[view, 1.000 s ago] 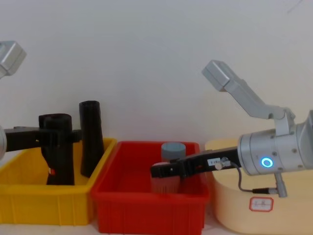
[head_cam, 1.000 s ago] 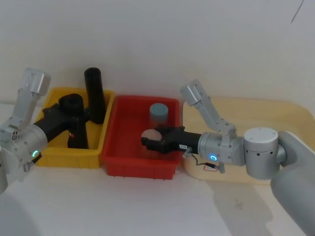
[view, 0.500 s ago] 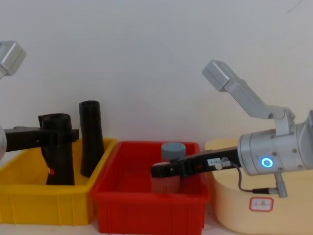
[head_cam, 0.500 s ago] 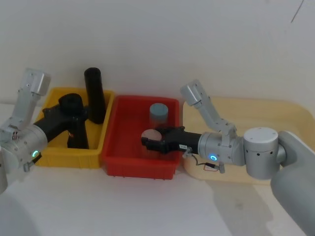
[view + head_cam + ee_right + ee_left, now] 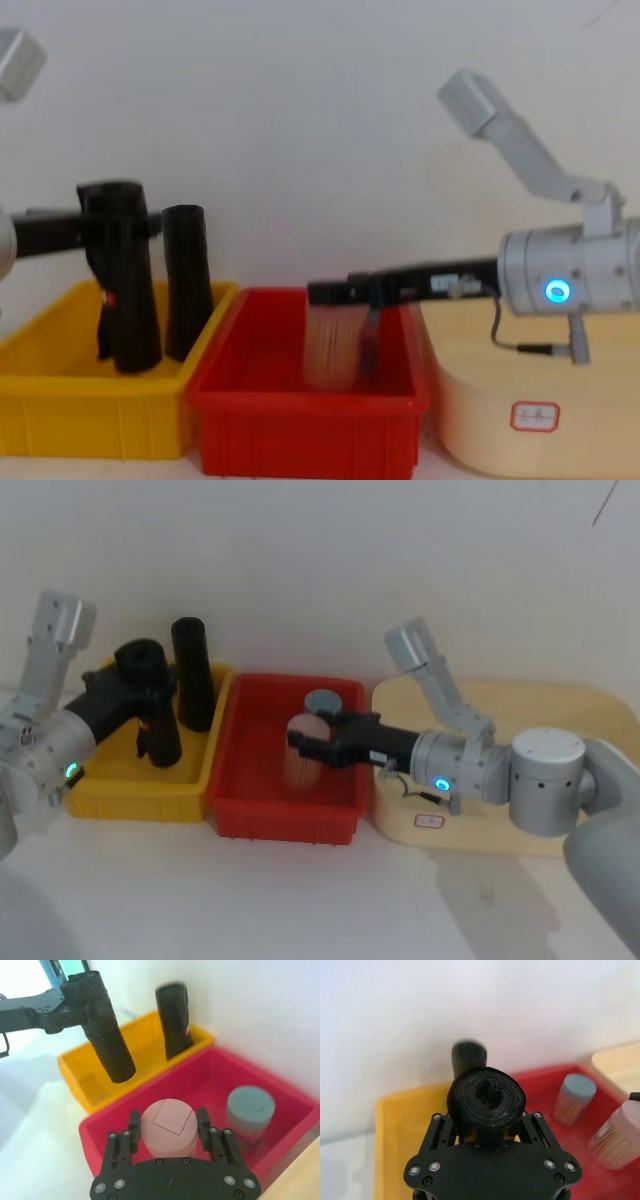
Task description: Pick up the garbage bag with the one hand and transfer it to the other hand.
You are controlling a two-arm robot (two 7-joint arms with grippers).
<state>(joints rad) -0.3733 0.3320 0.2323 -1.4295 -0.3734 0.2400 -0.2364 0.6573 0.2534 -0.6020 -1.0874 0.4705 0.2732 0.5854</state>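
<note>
Where a yellow plastic bin (image 5: 130, 802) sits just beside a red plastic bin (image 5: 285, 820), the left end effector (image 5: 148, 692) clamps the black rolled-plastic garbage bag (image 5: 162, 735) near its top, upright over the yellow one | right end effector (image 5: 305, 742) grips a pink-capped jar (image 5: 302, 770) over the red.

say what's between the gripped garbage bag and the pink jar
Between the garbage bag and the jar, the chest view shows the second black roll in the yellow bin.
</note>
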